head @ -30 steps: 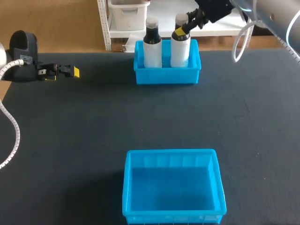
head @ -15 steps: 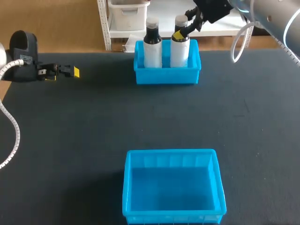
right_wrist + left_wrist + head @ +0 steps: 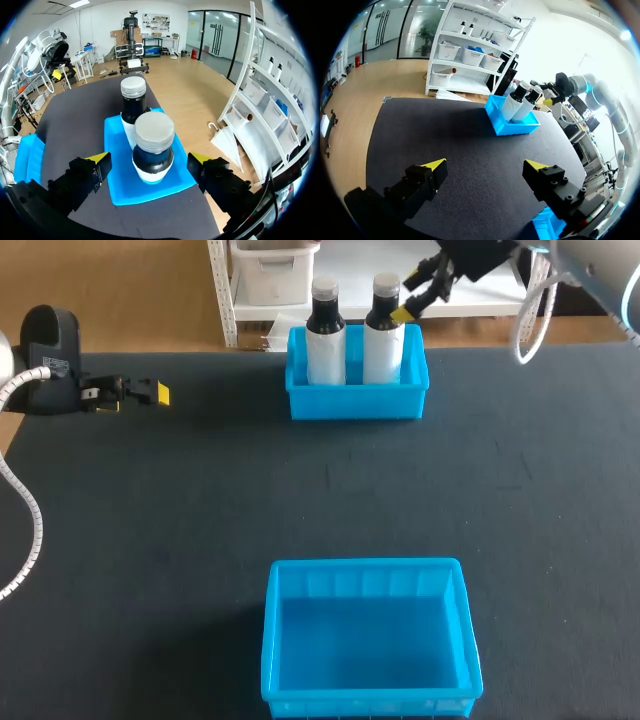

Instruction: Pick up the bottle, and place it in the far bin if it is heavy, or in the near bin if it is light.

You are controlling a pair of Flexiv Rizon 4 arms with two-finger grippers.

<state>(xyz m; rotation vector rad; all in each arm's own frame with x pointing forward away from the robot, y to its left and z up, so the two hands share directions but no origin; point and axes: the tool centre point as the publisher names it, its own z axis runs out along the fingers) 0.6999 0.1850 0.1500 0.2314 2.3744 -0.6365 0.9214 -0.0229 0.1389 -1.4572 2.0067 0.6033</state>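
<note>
Now, bottle [image 3: 382, 340] upright in far bin [image 3: 355, 402], right pincer [image 3: 149, 160] spread nearby.

Light: bright, even, from overhead; the background past the far bin [image 3: 512, 127] burns out white in the left wrist view
Shadows: soft, short; a faint one on the table [image 3: 200, 500] beside the near bin [image 3: 272, 640]
Glare: pale sheen on the bottle cap [image 3: 154, 131]
Edges: the table's edge bows in both wrist views

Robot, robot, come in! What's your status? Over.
Left gripper: jaws open, at table's left edge. Right gripper: jaws open beside right bottle, not gripping. Both bottles upright in far bin, left bottle close alongside.
</note>
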